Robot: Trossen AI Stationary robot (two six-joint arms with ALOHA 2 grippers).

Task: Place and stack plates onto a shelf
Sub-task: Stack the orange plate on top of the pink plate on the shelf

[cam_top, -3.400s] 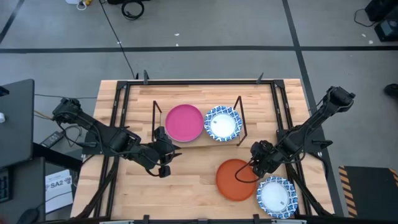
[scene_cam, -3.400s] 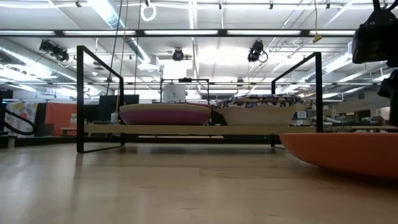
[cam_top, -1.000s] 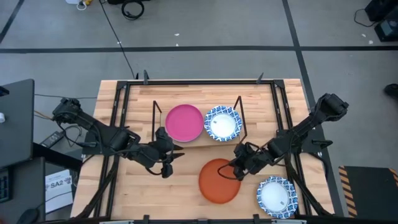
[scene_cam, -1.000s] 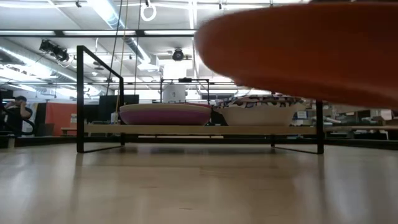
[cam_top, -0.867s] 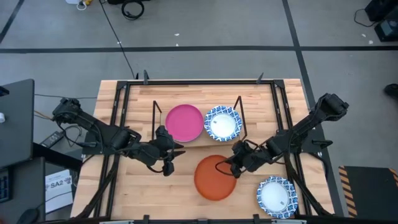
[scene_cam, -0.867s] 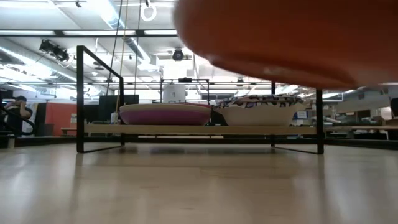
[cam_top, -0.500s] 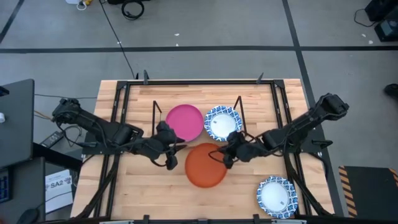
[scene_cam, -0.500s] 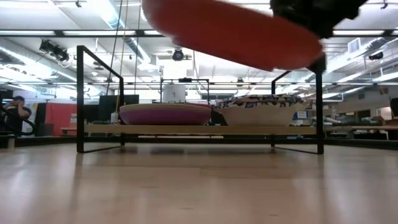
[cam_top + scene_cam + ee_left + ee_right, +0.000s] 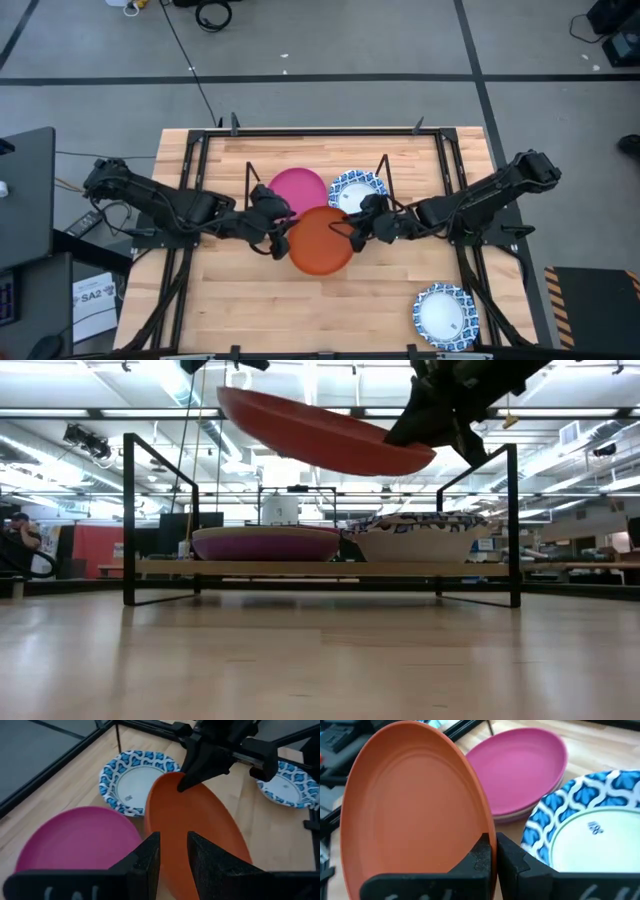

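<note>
Wooden desk, grey floor around. Four plates: magenta, two blue-patterned, one orange. Right hand clenched on orange; left hand open near its rim.

The light wooden desk, edged by a black metal frame, is set on a grey floor crossed by dark lines. Long ceiling lights are seen overhead in the low view, with an orange wall panel at the far side. A person is seated near it.
</note>
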